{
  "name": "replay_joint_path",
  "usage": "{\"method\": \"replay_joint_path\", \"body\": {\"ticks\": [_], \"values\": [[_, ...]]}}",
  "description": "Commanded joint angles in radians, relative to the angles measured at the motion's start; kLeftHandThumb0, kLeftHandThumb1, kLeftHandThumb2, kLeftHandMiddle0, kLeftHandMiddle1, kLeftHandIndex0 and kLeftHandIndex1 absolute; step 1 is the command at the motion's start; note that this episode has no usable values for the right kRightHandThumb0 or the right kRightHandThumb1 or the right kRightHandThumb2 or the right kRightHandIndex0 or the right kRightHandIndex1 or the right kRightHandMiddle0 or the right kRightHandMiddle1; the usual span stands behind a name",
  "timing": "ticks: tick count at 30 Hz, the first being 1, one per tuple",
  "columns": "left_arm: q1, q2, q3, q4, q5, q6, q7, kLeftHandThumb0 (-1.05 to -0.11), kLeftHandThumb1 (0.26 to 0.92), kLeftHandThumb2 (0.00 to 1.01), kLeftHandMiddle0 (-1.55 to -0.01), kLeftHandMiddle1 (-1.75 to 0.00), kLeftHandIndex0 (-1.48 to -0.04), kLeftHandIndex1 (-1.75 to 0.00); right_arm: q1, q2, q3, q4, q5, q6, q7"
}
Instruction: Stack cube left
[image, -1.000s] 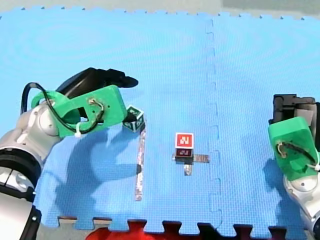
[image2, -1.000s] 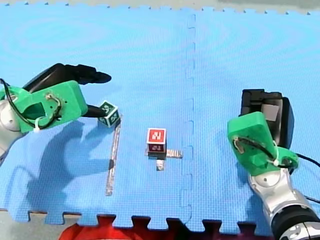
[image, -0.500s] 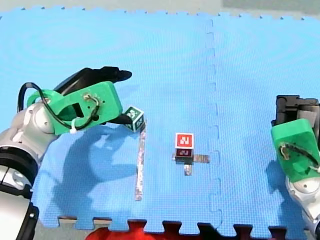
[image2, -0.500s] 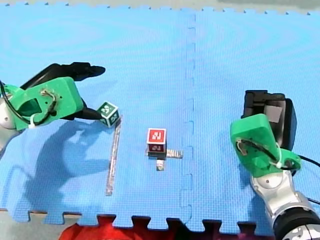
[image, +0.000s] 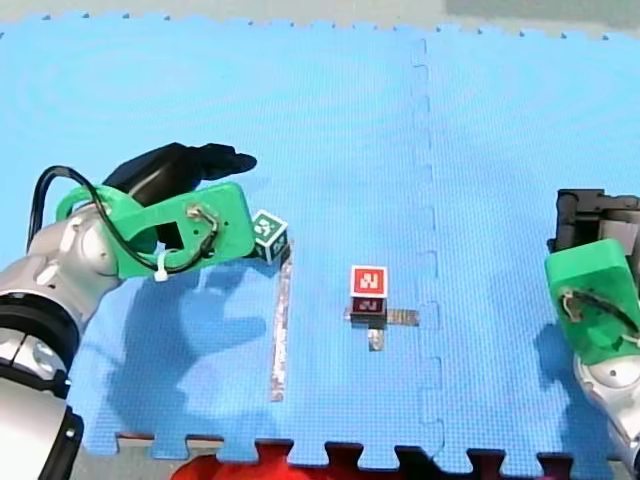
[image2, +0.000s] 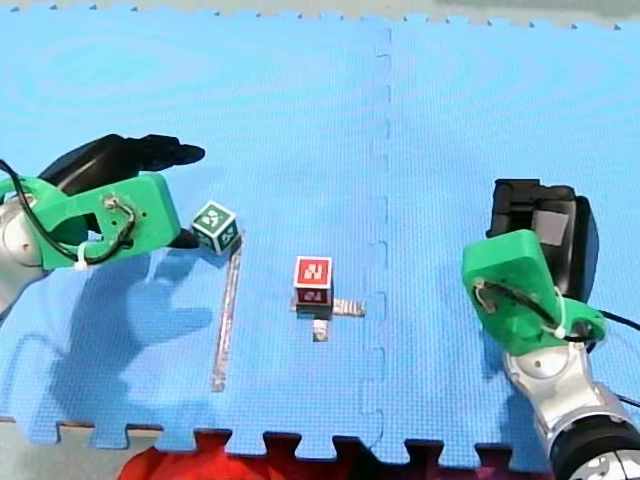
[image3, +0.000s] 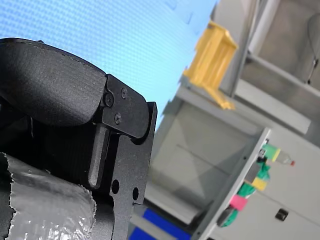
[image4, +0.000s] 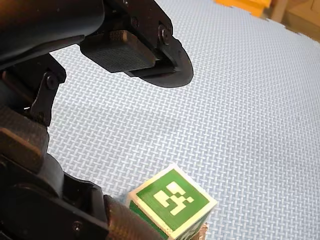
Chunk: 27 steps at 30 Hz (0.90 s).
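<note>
A green cube (image: 268, 233) with a white marker on top sits on the blue foam mat (image: 330, 110), left of centre. My left hand (image: 243, 200) is beside it on its left. One lower black finger (image4: 120, 222) touches the cube's side, and the upper fingers (image4: 125, 52) hang apart above the mat beyond it. A red cube (image: 369, 282) stands alone near the mat's middle, on crossed tape strips to the green cube's right. My right hand (image2: 535, 225) is over the mat's right edge, far from both cubes, holding nothing.
A long silver tape strip (image: 280, 330) runs from the green cube toward the mat's front edge. A mat seam (image: 428, 200) runs front to back, right of the red cube. Something red (image: 220, 470) shows under the mat's front edge.
My left hand drew back slightly to the left and dropped a little, its lower finger staying at the green cube. The cube barely shifted. My right hand drifted slightly toward the front.
</note>
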Motion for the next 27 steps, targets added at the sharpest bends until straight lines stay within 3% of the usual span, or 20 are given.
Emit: {"method": "replay_joint_path", "body": {"ticks": [1, 7, 18, 23, 24, 26, 27], "values": [[-0.006, 0.002, -0.004, 0.004, 0.004, 0.000, 0.003, -0.787, 0.671, 0.00, -0.68, -1.74, -0.55, 0.00, 0.004, -0.007, 0.002, -0.003, -0.002, -0.005, -0.005], [-0.011, 0.004, -0.017, 0.004, 0.020, -0.003, 0.009, -0.745, 0.673, 0.00, -0.70, -1.75, -0.54, 0.00, 0.004, -0.011, 0.007, -0.009, -0.014, -0.007, -0.026], [-0.022, -0.006, -0.031, 0.007, 0.035, 0.008, 0.010, -0.690, 0.676, 0.00, -0.80, -1.75, -0.64, -0.03, 0.012, -0.015, 0.013, -0.022, -0.018, -0.018, -0.045], [-0.018, -0.021, -0.037, 0.011, 0.039, 0.018, 0.019, -0.570, 0.676, 0.00, -0.75, -1.72, -0.74, -0.04, 0.018, -0.018, 0.015, -0.031, -0.021, -0.024, -0.050], [-0.018, -0.025, -0.038, 0.012, 0.040, 0.022, 0.020, -0.565, 0.677, 0.00, -0.74, -1.63, -0.74, -0.03, 0.019, -0.018, 0.015, -0.032, -0.022, -0.025, -0.051], [-0.016, -0.029, -0.040, 0.015, 0.042, 0.027, 0.023, -0.525, 0.675, 0.00, -0.82, -0.93, -0.72, -0.01, 0.021, -0.019, 0.016, -0.034, -0.023, -0.026, -0.053], [-0.015, -0.030, -0.041, 0.015, 0.042, 0.028, 0.024, -0.517, 0.674, 0.00, -0.86, -0.70, -0.72, 0.00, 0.022, -0.020, 0.016, -0.035, -0.023, -0.027, -0.054]]}}
